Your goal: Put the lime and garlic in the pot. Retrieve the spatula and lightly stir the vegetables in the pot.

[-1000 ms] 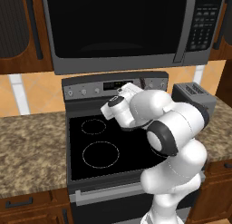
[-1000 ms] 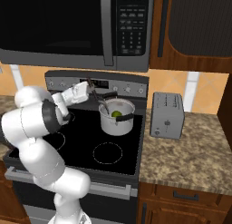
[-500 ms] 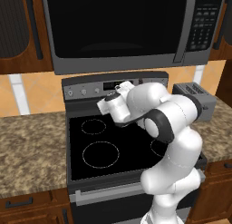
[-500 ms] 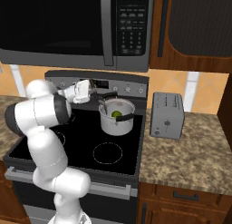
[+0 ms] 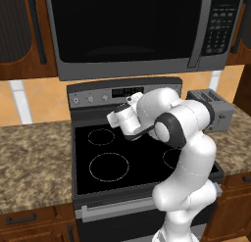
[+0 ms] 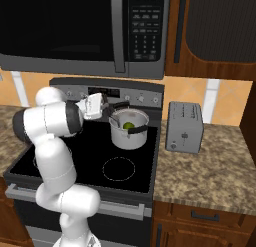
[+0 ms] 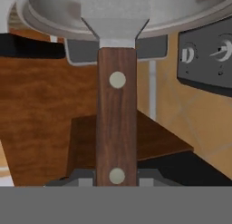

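Hand [image 6: 106, 104], gripping spatula [image 7: 117, 105], has swung nearer pot [image 6: 129, 130].

I have the arm [image 6: 50, 126] bent sharply at the elbow, hand held level, jaws clamped shut on the spatula [image 7: 117, 114] handle.

A black glass stove [image 6: 90, 158] sits between two speckled stone worktop [image 6: 210, 166] sections. The pot [image 6: 129, 131] stands on the stove's back right burner. A grey toaster [image 6: 184, 126] stands on the right worktop, near the pot.
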You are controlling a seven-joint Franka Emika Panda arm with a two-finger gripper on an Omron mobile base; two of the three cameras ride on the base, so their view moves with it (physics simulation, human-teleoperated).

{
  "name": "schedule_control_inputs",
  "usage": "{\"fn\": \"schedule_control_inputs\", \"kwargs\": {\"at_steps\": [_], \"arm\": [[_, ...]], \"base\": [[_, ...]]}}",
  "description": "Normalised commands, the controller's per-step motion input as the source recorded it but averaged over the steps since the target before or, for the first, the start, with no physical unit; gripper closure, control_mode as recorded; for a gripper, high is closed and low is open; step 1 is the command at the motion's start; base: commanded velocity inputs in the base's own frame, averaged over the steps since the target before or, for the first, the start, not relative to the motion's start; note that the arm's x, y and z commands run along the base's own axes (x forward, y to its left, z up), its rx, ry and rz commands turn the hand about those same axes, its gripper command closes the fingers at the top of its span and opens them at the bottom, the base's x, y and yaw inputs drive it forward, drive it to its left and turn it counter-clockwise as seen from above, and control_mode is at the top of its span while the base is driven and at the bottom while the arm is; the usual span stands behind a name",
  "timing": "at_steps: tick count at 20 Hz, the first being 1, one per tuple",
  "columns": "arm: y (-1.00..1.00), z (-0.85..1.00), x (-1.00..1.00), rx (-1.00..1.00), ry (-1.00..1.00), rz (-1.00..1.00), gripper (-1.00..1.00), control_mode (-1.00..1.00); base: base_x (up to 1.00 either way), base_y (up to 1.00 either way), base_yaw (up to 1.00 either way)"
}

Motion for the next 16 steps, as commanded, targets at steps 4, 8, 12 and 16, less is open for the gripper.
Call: {"fn": "schedule_control_inputs", "kwargs": {"at_steps": [4,8,12,16], "arm": [[-0.31,-0.25,0.00,0.01,0.00,0.00,1.00,-1.00],[-0.28,-0.35,0.07,0.00,0.00,0.00,1.00,-1.00],[-0.07,-0.38,0.43,0.01,0.00,0.02,1.00,-1.00],[0.00,-0.15,0.47,0.03,0.00,0.07,1.00,-1.00]], "base": [[0.00,0.00,0.00],[0.00,0.00,0.00],[0.00,0.00,0.00],[0.00,0.00,0.00]]}}
